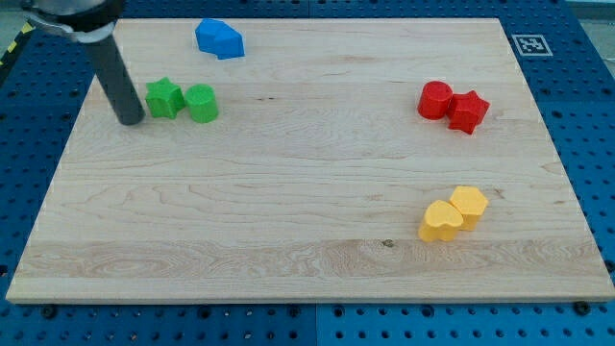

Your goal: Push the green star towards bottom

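The green star (164, 97) lies on the wooden board (288, 192) at the view's upper left. A green round block (202, 103) touches its right side. My tip (131, 120) rests on the board just left of the green star, a small gap away and slightly lower in the view. The dark rod rises from the tip towards the view's top left corner.
A blue block (220, 39) lies near the board's top edge. A red cylinder (435, 100) and a red star (468, 111) touch at the right. A yellow heart (440, 221) and a yellow hexagon (469, 206) touch at the lower right.
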